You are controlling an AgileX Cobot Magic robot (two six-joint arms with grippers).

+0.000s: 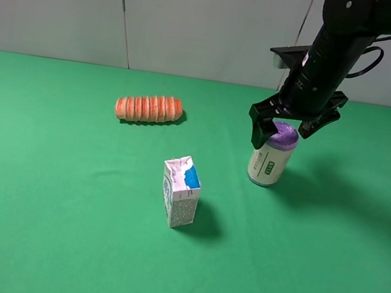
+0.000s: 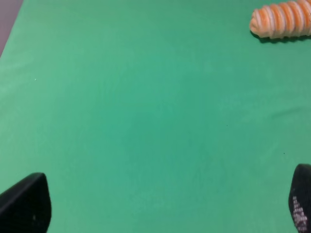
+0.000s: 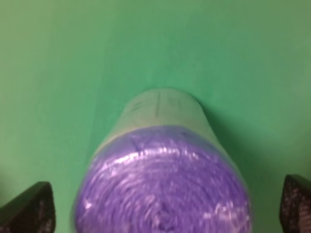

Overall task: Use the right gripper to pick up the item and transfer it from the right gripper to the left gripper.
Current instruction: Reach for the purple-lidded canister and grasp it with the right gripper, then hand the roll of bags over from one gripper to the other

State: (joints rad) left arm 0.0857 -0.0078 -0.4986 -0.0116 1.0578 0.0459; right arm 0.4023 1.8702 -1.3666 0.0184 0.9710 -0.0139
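Observation:
The item (image 1: 272,161) is a cream canister with a purple top, standing upright on the green table right of centre. My right gripper (image 1: 283,132) hangs directly over it, open, one black finger on each side of the purple top and neither touching it. The right wrist view looks down on the purple end of the item (image 3: 165,184), which fills the space between the two fingertips of the right gripper (image 3: 163,208). My left gripper (image 2: 163,204) is open over bare green cloth, holding nothing. The left arm is outside the exterior high view.
An orange ridged roll (image 1: 149,109) lies at the back left of centre and shows in a corner of the left wrist view (image 2: 282,19). A white-and-blue carton (image 1: 180,190) stands upright in the middle, left of the item. The green table (image 1: 63,208) ends at a pale wall.

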